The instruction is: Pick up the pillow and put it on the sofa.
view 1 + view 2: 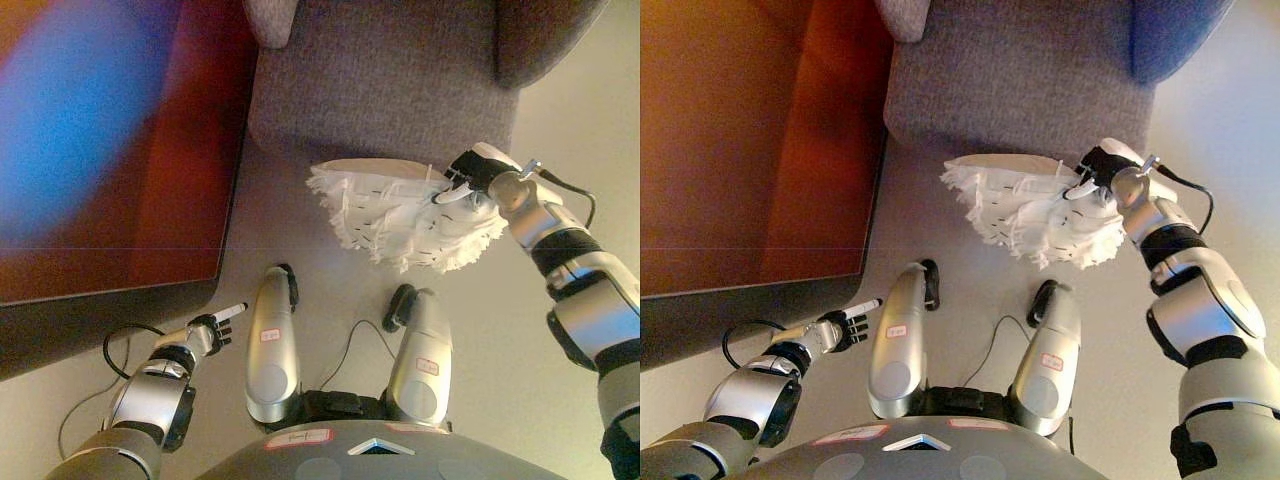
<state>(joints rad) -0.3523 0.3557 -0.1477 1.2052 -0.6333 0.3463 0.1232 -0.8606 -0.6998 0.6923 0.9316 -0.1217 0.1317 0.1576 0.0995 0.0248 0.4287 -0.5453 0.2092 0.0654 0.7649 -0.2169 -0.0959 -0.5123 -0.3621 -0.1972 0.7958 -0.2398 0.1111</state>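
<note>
Pale beige floor (520, 330) runs below a grey upholstered sofa (390, 70) at the top of both views, and a dark reddish-brown tabletop (190, 200) fills the left side. Just in front of the sofa's seat edge, the white fringed pillow (400, 215) hangs above the floor, not resting on the seat. The right arm reaches up from the lower right with its wrist bent inward, and the right hand (470, 178) has its dark fingers curled into the pillow's right edge, pinching the cloth there. The left arm hangs low at the lower left near the tabletop's corner; the left hand (210, 330) holds nothing, its fingers spread with one white finger pointing out to the right.
</note>
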